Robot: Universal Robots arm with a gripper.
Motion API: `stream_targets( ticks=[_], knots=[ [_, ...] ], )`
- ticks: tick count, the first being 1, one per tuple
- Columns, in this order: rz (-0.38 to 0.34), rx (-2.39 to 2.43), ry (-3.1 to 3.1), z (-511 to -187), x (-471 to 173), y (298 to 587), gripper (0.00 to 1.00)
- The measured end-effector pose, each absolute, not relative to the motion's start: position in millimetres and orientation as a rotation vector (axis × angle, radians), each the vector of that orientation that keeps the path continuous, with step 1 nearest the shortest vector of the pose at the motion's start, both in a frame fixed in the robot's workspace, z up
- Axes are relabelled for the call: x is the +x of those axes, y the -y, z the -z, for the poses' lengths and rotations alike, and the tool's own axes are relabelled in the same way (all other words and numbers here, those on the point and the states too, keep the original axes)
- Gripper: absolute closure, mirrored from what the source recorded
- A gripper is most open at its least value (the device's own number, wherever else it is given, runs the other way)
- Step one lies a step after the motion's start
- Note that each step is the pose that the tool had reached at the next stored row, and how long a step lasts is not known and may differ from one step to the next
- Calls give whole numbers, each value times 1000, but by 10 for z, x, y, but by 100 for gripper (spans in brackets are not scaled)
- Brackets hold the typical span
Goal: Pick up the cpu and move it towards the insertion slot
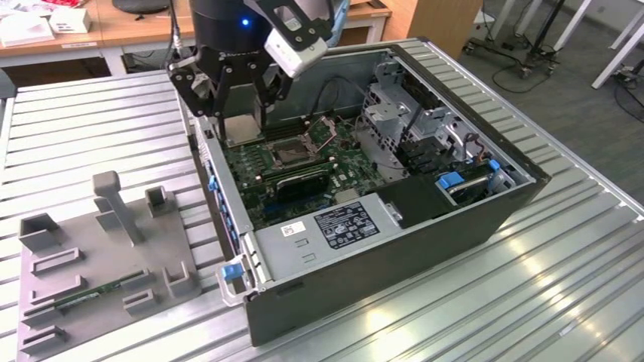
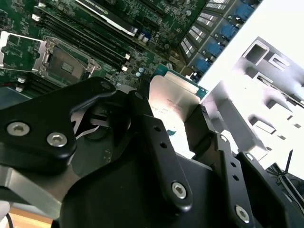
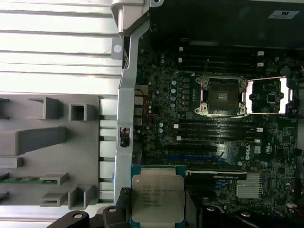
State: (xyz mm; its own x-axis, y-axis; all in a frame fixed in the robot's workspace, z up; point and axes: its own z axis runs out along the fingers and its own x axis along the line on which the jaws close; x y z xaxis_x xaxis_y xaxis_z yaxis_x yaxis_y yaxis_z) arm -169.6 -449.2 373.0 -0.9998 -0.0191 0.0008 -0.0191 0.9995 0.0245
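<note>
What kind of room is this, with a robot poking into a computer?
Probably a robotics lab or workshop. An open computer case lies on a ribbed metal table, a grey fixture tray holds parts beside it, and wooden desks stand behind. The end effector holds the cpu.

The chip (image 3: 157,198) has a dull silvery metal top; beside it, black matt fingers (image 2: 161,147); below, green motherboard.

The cpu (image 3: 157,199) sits between the jaws, above the motherboard (image 1: 292,170); the insertion slot (image 3: 222,96) lies well beyond them.
</note>
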Motion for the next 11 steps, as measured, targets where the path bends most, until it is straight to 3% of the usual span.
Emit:
stream_targets(
  ticks=[11],
  knots=[
    [38,30,3140,-3730,-1499,4492,46]
  ],
)
